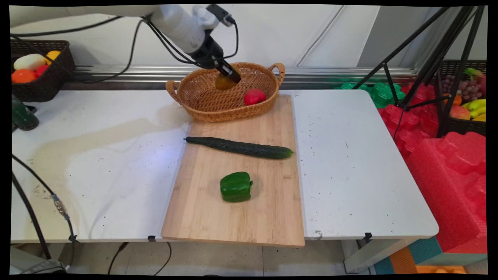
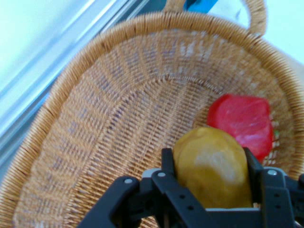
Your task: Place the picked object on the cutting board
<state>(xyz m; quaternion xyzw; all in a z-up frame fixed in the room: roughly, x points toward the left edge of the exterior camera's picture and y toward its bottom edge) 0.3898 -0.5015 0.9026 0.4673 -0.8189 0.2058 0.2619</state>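
Two fingers (image 2: 167,164) clamp potato (image 2: 211,166) above basket (image 2: 95,118).

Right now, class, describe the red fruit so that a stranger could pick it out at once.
Find the board across the white table; the wicker basket sits at its far end. The red fruit lies inside, at the basket's right. It is the only red thing there; the yellow fruit beside it is held in the tool.

A white worktop (image 1: 350,163) is filling mid-frame, a pale wall (image 1: 295,35) is running behind, and a black tripod (image 1: 435,58) is standing upper right.
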